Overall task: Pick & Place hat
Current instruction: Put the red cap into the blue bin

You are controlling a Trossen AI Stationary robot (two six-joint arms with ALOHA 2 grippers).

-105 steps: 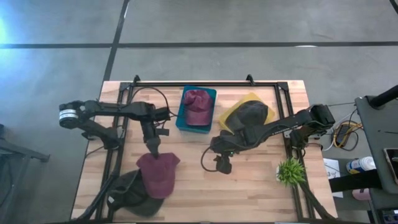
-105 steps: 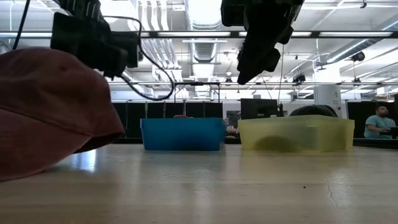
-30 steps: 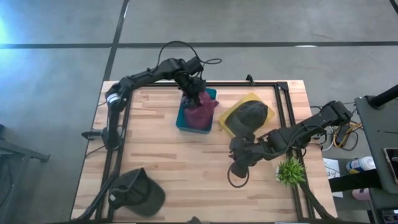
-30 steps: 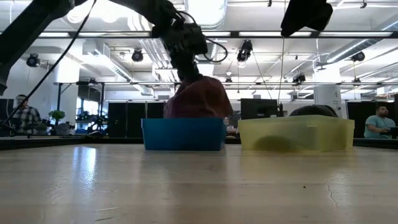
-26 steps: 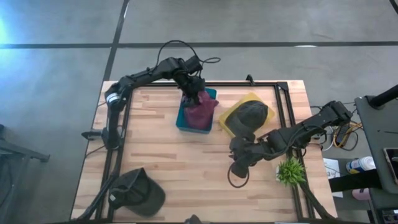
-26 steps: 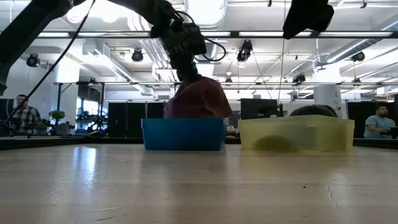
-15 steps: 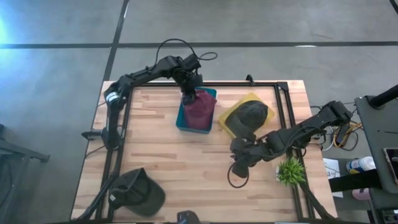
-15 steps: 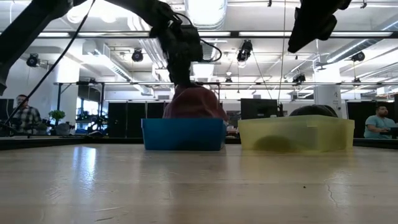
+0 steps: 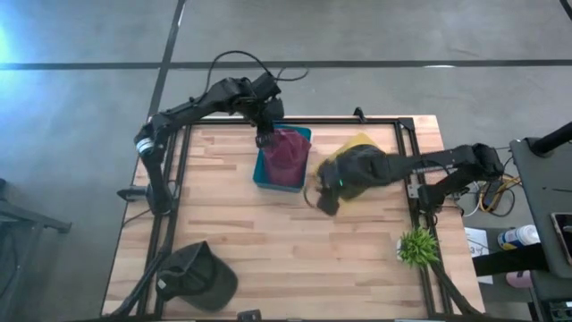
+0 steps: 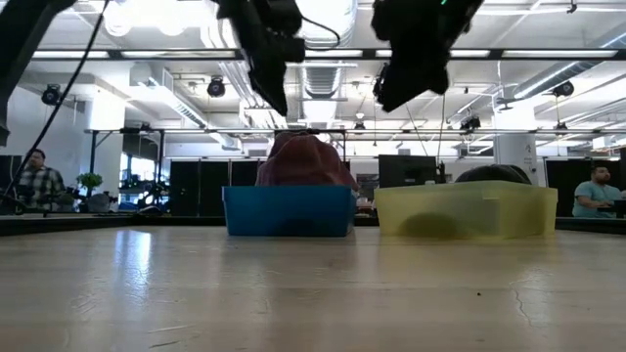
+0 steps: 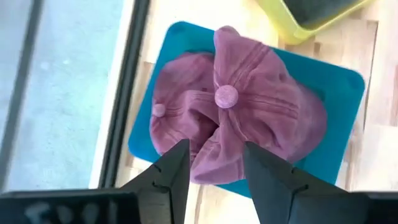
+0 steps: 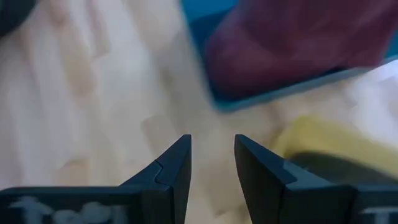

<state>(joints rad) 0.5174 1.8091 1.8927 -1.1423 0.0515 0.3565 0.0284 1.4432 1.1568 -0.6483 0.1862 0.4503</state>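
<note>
Two maroon hats [image 11: 249, 118] piled in blue bin [image 9: 259, 168]; crowns up

**Hat dropped, both arms moved**

I see my left gripper [image 9: 262, 139] has let go of the maroon hat [image 9: 287, 154], which now sits lower in the blue bin [image 9: 258, 170], and risen. My right gripper [image 9: 315, 199] has swung from lower centre up toward the bin.

Robotics lab or industrial workshop hall. Low view: exposed ceiling ducts [image 10: 323, 73], pipes, long strip lights [image 10: 548, 54], dark monitors [image 10: 406, 168] on benches behind table. Seated person [image 10: 39, 176] at far bench toward 9 o'clock, another person [image 10: 595, 193] toward 3 o'clock. High view: wooden worktable [image 9: 268, 233] in black metal frame [image 9: 295, 119], grey concrete floor [image 9: 357, 36] with dark seams.
</note>
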